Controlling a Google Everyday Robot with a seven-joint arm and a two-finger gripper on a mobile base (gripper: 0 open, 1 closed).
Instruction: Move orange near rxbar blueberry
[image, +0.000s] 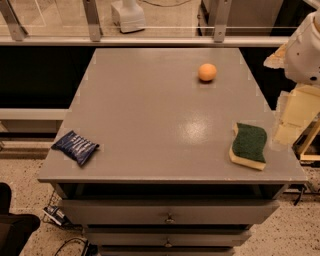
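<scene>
The orange (207, 72) is a small round fruit resting on the far right part of the grey table (150, 115). The rxbar blueberry (76, 146) is a flat dark blue wrapper lying at the table's front left corner, far from the orange. My arm comes in at the right edge of the view, with a white upper part (307, 45). The pale gripper (294, 119) hangs just past the table's right edge, beside the sponge and well away from both the orange and the bar. It holds nothing that I can see.
A green-and-yellow sponge (248, 145) lies near the table's front right corner. Drawers (170, 217) sit below the tabletop. A glass railing (150, 30) runs behind the table. Cables (65, 240) lie on the floor at the front left.
</scene>
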